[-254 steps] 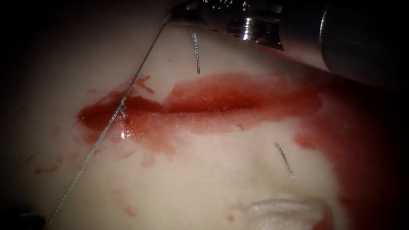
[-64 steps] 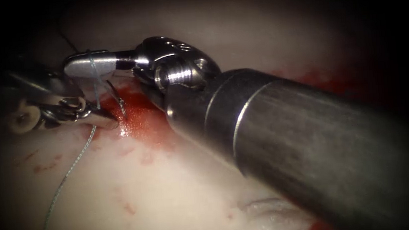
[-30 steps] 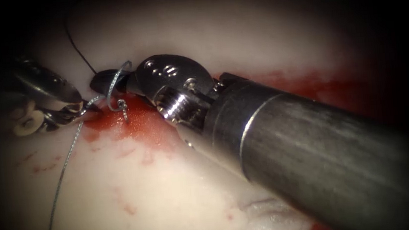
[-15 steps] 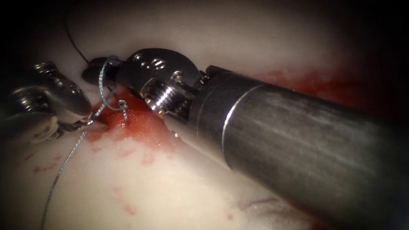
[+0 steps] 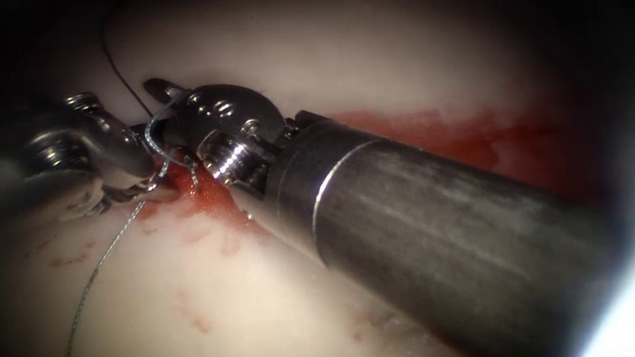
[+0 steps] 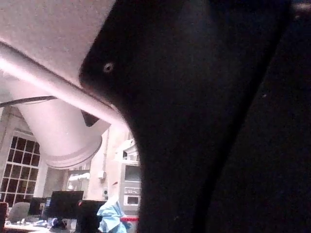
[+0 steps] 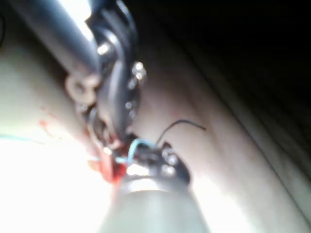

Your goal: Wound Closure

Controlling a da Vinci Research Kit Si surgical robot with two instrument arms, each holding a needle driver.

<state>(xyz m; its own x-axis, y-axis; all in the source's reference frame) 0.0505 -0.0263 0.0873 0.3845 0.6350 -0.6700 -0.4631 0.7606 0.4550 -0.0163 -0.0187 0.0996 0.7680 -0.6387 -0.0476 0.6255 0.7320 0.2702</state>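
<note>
So the right arm's steel claw (image 5: 160,89) sits at the left end of the red, wet cut (image 5: 436,126) in the pale pork tissue (image 5: 267,298), with a loop of thin grey thread (image 5: 153,135) wrapped round it; can't tell if it's spread or closed. The left arm's shiny claw (image 5: 151,184) is pinching that thread just beside the cut. No clue where the needle is.
</note>
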